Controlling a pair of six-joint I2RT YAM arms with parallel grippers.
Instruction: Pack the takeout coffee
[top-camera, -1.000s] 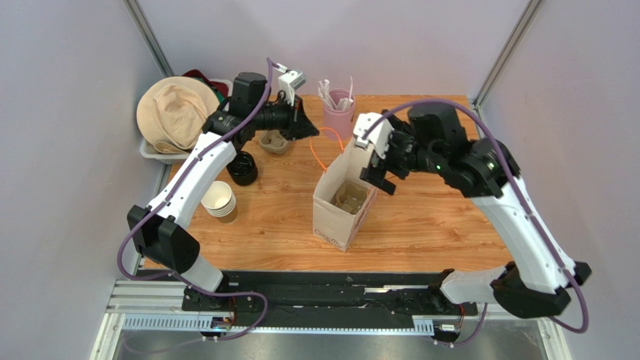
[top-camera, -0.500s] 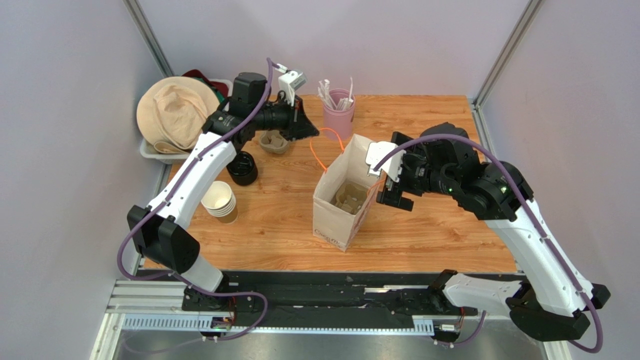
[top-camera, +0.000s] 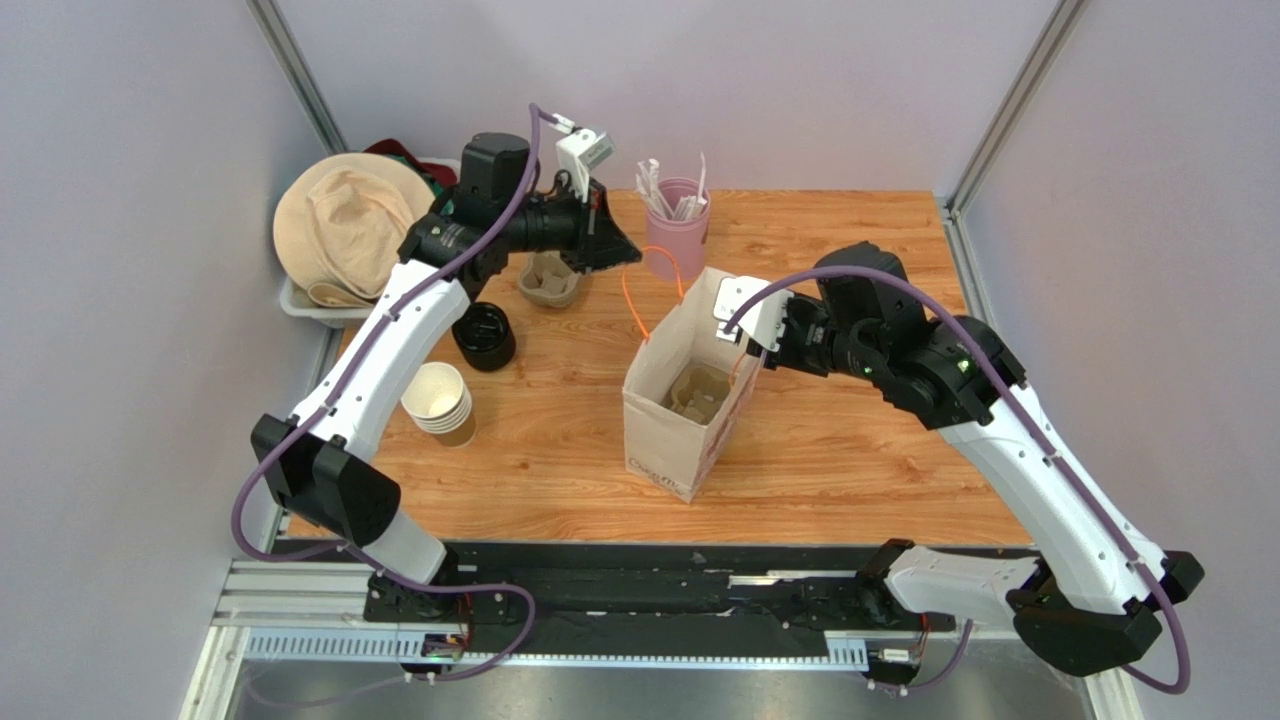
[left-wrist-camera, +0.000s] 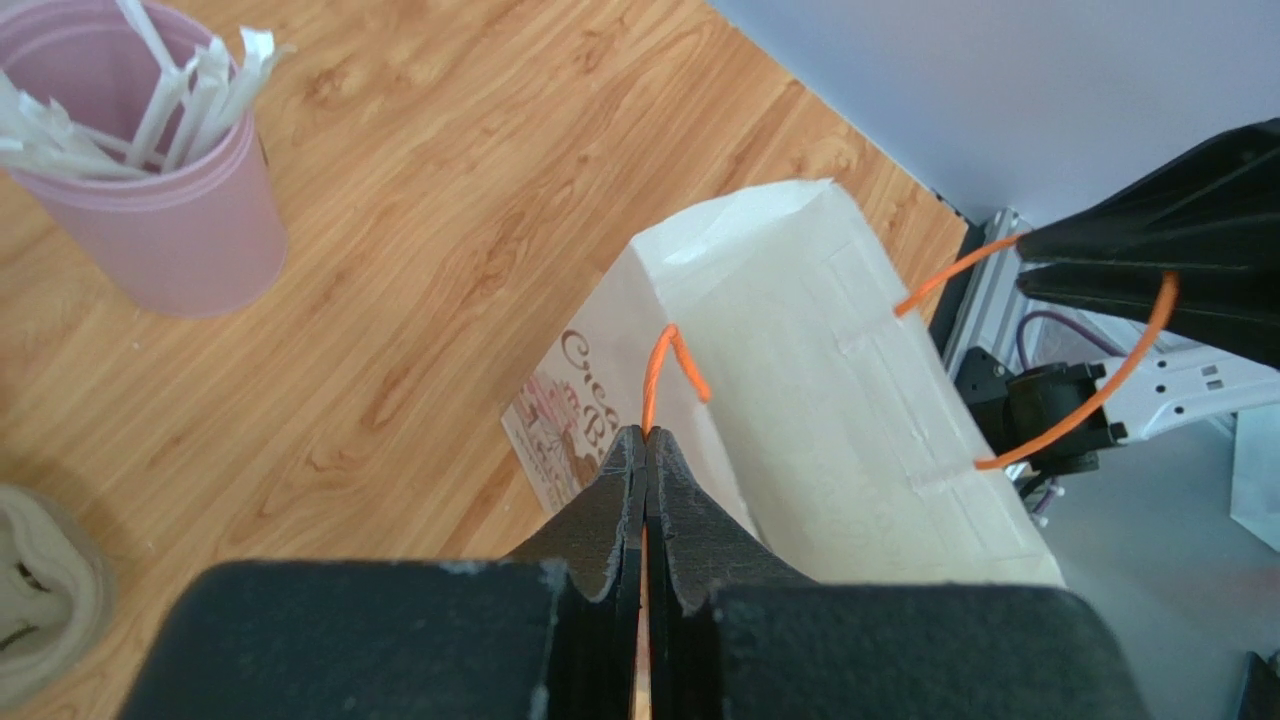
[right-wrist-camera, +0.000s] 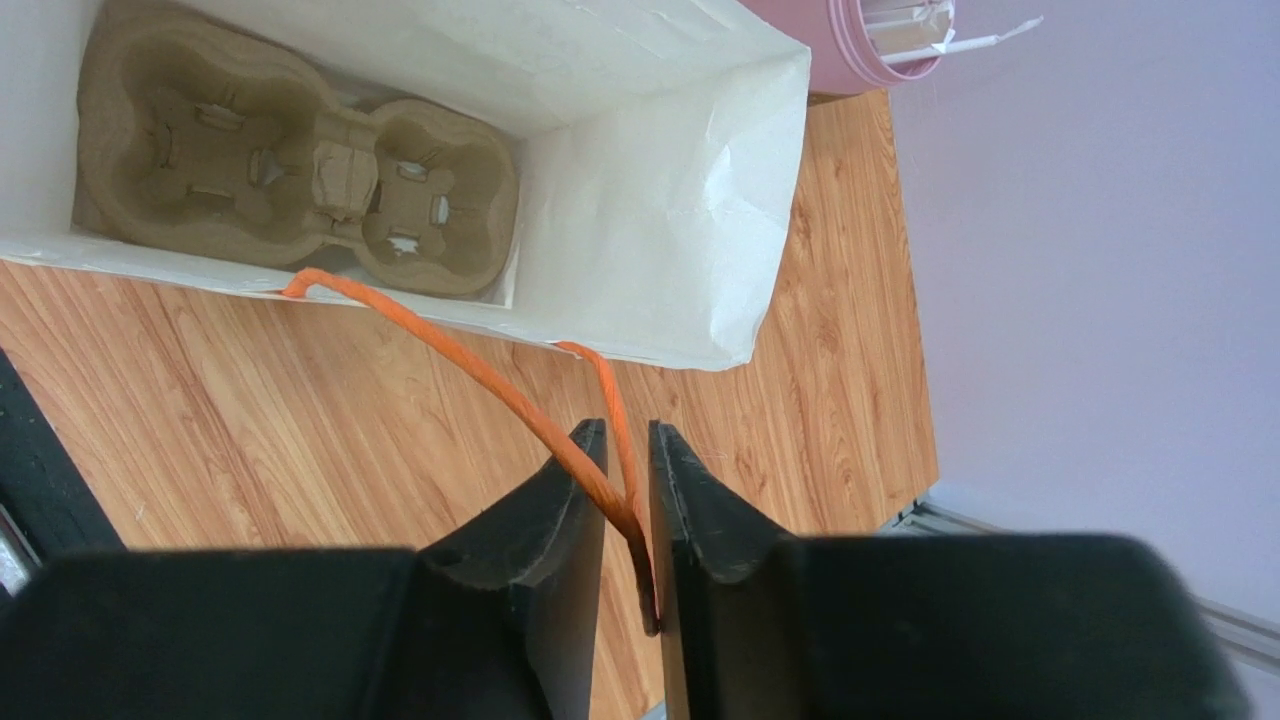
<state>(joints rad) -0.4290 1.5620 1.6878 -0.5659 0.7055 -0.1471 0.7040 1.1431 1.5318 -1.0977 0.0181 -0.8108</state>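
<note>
1. Your right gripper (right-wrist-camera: 628, 435) has dropped from above the open bag (top-camera: 684, 405) to its right-hand side, and its jaws have gone from wide to narrow.
2. The bag's second orange handle (right-wrist-camera: 451, 353) now runs between those jaws. A slim gap shows, so you cannot tell whether the cord is truly pinched.
3. Your left gripper (left-wrist-camera: 646, 450) is clamped tight on the first orange handle (left-wrist-camera: 661, 375), as it was a second ago.
4. With a handle on each side, the bag mouth can be held spread. The cardboard cup tray (right-wrist-camera: 301, 165) sits flat on the bottom, with its wells free.
5. The brown paper cup (top-camera: 549, 282) is not packed. It stands on the table (top-camera: 842, 450) just beside your left wrist, near the black lid (top-camera: 484, 338), well apart from the bag.
6. Judging by this, you are still preparing the bag, and both hands are busy, so one must let go to fetch the cup.
</note>
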